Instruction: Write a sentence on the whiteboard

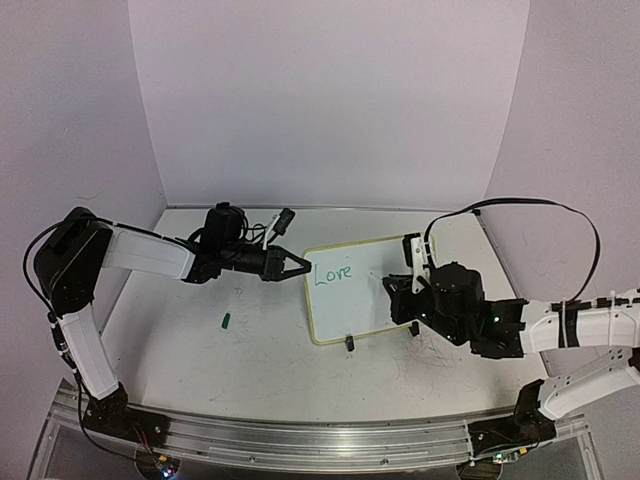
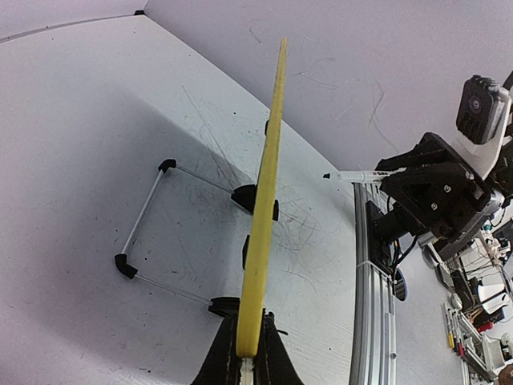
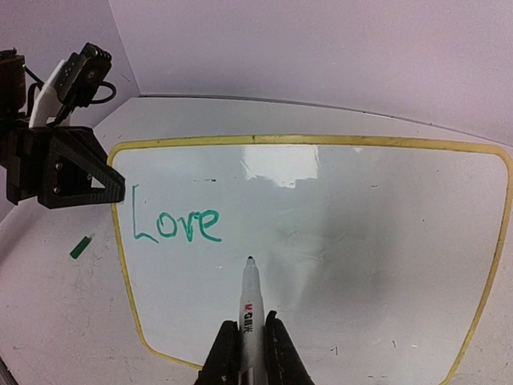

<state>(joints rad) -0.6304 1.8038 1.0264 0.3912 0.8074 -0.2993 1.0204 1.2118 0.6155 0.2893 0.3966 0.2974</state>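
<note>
The whiteboard point(image 1: 362, 292) with a pale-yellow frame stands tilted on two black clip feet mid-table. The green word "Love" point(image 1: 332, 272) is on its upper left. My left gripper point(image 1: 300, 266) is shut on the board's left edge; in the left wrist view the board point(image 2: 264, 200) is edge-on between the jaws of that gripper point(image 2: 250, 353). My right gripper point(image 3: 252, 345) is shut on a white marker point(image 3: 251, 309), whose tip points at the board point(image 3: 361, 241) below and right of "Love". In the left wrist view the marker point(image 2: 361, 174) stops short of the surface.
A small green cap point(image 1: 227, 321) lies on the table left of the board, also in the right wrist view point(image 3: 79, 247). A thin wire frame with black corners point(image 2: 148, 204) lies behind the board. An aluminium rail point(image 1: 300, 440) runs along the near edge. Walls close the back and sides.
</note>
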